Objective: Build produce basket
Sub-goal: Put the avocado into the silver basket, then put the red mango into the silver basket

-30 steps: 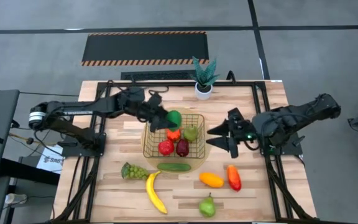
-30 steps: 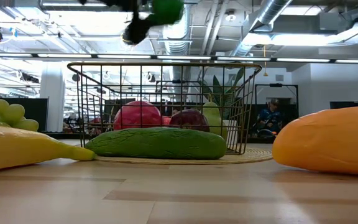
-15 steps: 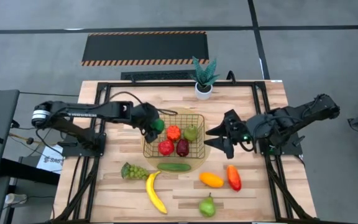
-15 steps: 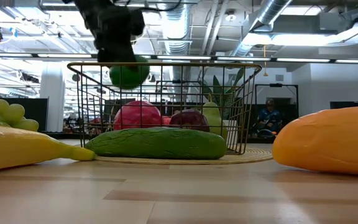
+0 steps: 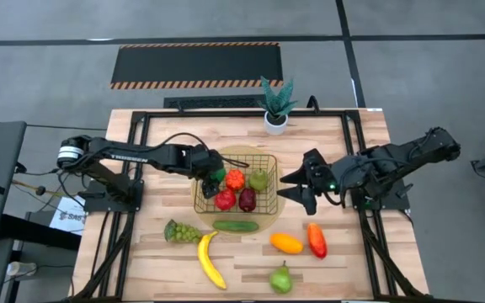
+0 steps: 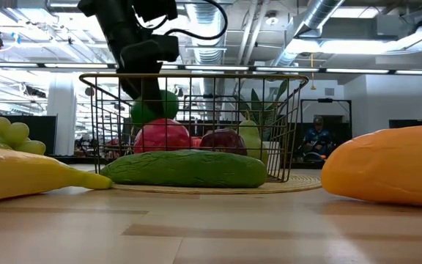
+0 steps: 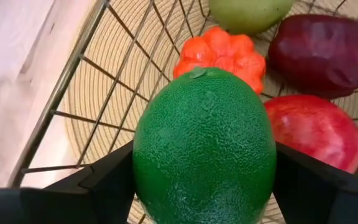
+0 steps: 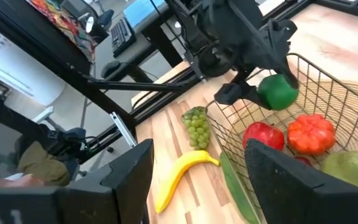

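The gold-tan wire basket (image 5: pixel 274 162) stands on a round tan mat at the table's middle. It holds a red apple (image 5: pixel 224 199), a dark red fruit (image 5: pixel 247 199), an orange-red ribbed piece (image 5: pixel 235 179) and a green pear (image 5: pixel 259 178). My left gripper (image 5: pixel 213 173) reaches into the basket's left part, opening around a round green fruit (image 5: pixel 218 178), which shows in the low view (image 6: pixel 154 108) just above the apple (image 6: pixel 163 136). My right gripper (image 5: pixel 294 187) hovers open just right of the basket. My left gripper has the green fruit (image 7: pixel 204 143) between its two fingers (image 7: pixel 107 180), one on each of its sides. It comes from above, slanting in from the table's left. The fruit hangs clear inside the basket, close behind the red apple (image 7: pixel 319 130).
A cucumber (image 5: pixel 236 225) lies against the basket's near side. Grapes (image 5: pixel 179 231), a banana (image 5: pixel 210 261), an orange fruit (image 5: pixel 286 243), a red piece (image 5: pixel 316 240) and a second pear (image 5: pixel 281 279) lie on the near half of the table. A potted plant (image 5: pixel 276 105) stands at the far edge.
My left gripper has come down from above the basket's rim into the basket, shifting toward its left side and carrying the green fruit with it. The fruit now sits below the rim, just behind the red apple. The gripper has begun to open around it.
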Robot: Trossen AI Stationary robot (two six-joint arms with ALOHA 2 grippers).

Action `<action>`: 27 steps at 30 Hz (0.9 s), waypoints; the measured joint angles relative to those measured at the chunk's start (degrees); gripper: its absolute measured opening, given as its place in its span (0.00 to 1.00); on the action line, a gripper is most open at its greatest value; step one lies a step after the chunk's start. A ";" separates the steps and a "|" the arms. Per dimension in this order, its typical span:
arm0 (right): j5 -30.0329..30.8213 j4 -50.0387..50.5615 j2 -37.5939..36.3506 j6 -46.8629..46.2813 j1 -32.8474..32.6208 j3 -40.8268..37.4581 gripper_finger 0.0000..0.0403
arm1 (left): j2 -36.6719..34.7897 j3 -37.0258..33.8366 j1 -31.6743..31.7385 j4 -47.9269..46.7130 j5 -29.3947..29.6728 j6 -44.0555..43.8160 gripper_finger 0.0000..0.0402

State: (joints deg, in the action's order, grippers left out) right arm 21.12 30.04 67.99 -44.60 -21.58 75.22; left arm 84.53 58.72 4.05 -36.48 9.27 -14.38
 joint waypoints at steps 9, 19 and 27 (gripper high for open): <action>-0.62 8.85 0.80 -3.58 -1.01 0.06 0.67 | -0.02 0.00 0.03 0.73 -2.54 -1.39 0.97; -3.91 30.37 7.73 -27.78 -5.14 0.04 0.67 | -0.02 10.53 0.08 -10.93 -4.55 -3.80 0.95; -14.69 44.04 20.15 -48.71 -14.46 -0.10 0.67 | -0.13 21.21 0.07 -12.77 -8.25 -2.04 0.94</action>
State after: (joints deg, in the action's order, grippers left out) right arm 6.43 74.08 88.14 -93.31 -36.05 75.12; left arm 84.40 79.93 4.12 -49.25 1.02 -16.42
